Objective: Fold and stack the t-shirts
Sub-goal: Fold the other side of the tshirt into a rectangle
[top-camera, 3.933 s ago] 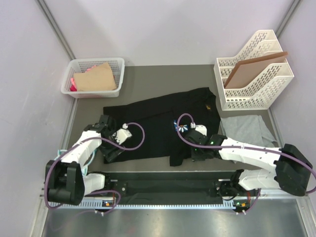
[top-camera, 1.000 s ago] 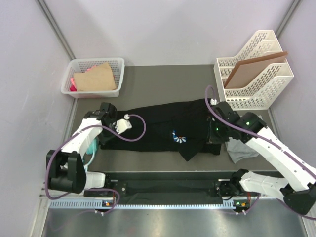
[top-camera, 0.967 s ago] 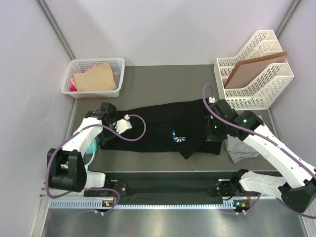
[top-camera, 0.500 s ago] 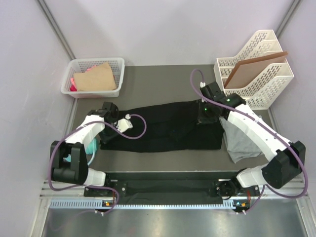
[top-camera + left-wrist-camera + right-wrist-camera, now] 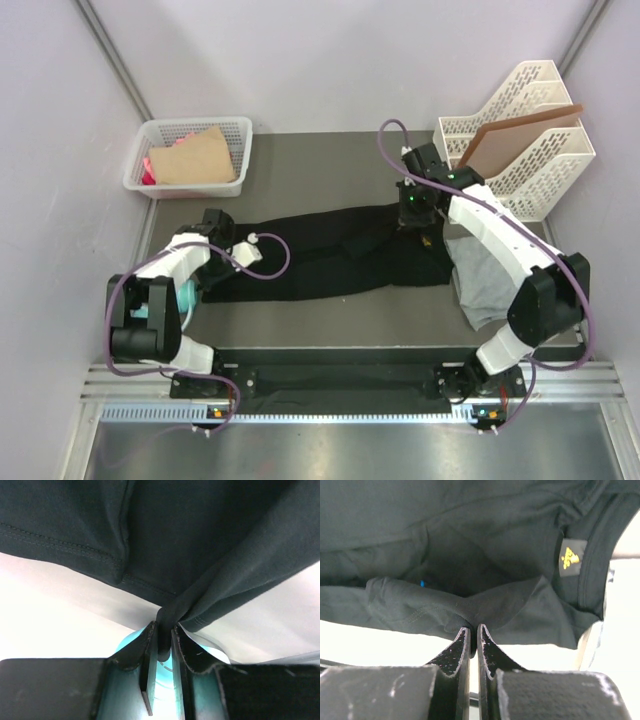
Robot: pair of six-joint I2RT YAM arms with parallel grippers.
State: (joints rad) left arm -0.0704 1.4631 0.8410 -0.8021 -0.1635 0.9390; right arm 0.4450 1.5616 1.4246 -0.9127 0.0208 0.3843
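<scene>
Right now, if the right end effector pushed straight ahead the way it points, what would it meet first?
The black t-shirt: the right end effector is shut on a fold, and more of that cloth fills the view ahead. What lies beyond is hidden.

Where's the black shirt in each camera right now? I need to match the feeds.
Top view: black shirt stretched across the middle, from left tool to right tool.
Left wrist: fills the upper frame, a bunched edge pinched in the tool.
Right wrist: fills the upper frame, yellow label at right, a fold pinched.
Shared landmark: each pinch shows from above and from its own wrist.
</scene>
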